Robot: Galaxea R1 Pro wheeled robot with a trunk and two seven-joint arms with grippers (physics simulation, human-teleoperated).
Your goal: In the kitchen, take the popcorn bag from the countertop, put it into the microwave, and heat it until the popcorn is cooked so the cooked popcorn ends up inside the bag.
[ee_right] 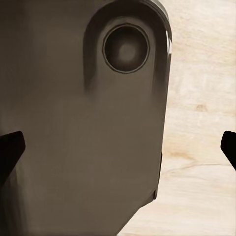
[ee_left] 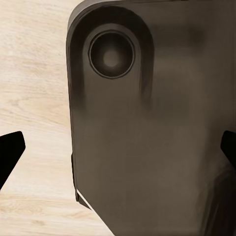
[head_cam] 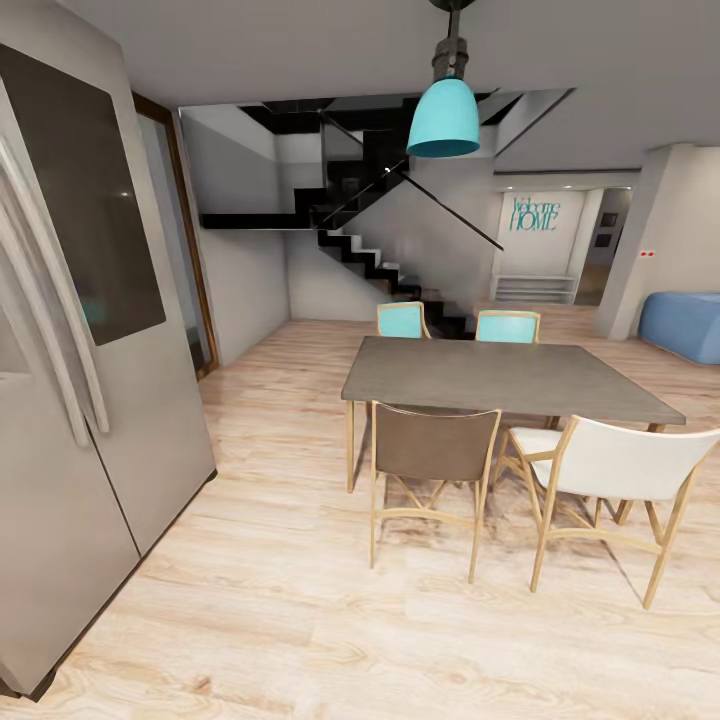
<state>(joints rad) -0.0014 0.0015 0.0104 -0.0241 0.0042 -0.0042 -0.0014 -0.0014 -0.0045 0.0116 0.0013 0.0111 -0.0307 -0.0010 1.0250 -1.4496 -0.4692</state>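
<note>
The popcorn bag, the microwave and the countertop are out of view. In the left wrist view my left gripper (ee_left: 118,152) hangs open over my own dark grey base (ee_left: 147,137), its black fingertips (ee_left: 10,150) far apart at the picture's edges, with nothing between them. My right gripper (ee_right: 118,147) is open the same way above the base (ee_right: 78,128), with light wood floor (ee_right: 201,98) beside it.
A tall steel fridge (head_cam: 90,400) stands close on the left. Ahead on the right is a grey dining table (head_cam: 500,380) with a brown chair (head_cam: 432,450) and a white chair (head_cam: 610,465) in front. A teal pendant lamp (head_cam: 444,118) hangs above, with a dark staircase (head_cam: 380,260) behind. Open wood floor (head_cam: 300,600) lies ahead.
</note>
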